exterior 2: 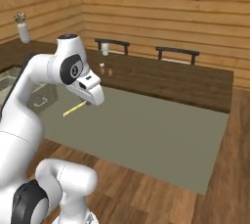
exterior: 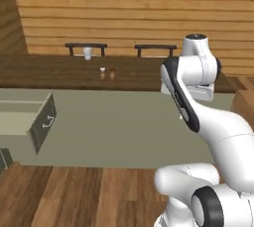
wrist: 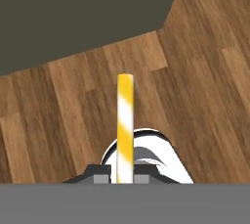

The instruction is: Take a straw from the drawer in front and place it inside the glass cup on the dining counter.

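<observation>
Firmly in gripper (wrist: 125, 176): straw (wrist: 125, 120).

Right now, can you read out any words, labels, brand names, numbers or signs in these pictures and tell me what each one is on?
None: no text can be read in any of the views.
The straw held in the gripper: yellow and white stripes, no lettering.
The drawer: plain front with a handle, no label.
The glass cup on the dining counter: unmarked.
The two small items on the counter: too small to tell.
</observation>
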Motion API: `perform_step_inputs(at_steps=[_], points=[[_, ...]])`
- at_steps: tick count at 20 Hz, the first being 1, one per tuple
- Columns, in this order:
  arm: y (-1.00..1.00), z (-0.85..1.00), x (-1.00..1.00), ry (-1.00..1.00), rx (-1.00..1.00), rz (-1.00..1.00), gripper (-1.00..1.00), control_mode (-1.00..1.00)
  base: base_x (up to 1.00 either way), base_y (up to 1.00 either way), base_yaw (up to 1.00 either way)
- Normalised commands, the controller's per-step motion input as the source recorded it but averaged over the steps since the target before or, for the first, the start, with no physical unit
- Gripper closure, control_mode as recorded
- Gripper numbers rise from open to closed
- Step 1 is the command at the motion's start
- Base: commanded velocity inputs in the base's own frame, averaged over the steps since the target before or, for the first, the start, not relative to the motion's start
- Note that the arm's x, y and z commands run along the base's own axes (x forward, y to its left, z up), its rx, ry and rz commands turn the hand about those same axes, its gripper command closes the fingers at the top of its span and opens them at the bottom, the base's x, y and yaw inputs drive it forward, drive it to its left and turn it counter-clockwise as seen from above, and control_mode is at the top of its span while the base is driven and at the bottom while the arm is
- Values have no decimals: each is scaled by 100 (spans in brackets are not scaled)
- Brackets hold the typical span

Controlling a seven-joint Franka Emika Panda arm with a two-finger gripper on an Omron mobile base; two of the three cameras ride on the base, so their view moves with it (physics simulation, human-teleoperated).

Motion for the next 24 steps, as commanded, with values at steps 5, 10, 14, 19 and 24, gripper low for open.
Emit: perform_step_inputs(at_steps=[5,10,14,19,24], points=[[0,0,0,0,0,0,100,100,9,-100,-8],[0,0,0,0,0,0,100,100,28,-100,-1],[0,0,0,0,0,0,100,100,52,-100,0],[0,0,0,0,0,0,100,100,67,-100,0],[0,0,0,0,0,0,100,100,76,-100,0]])
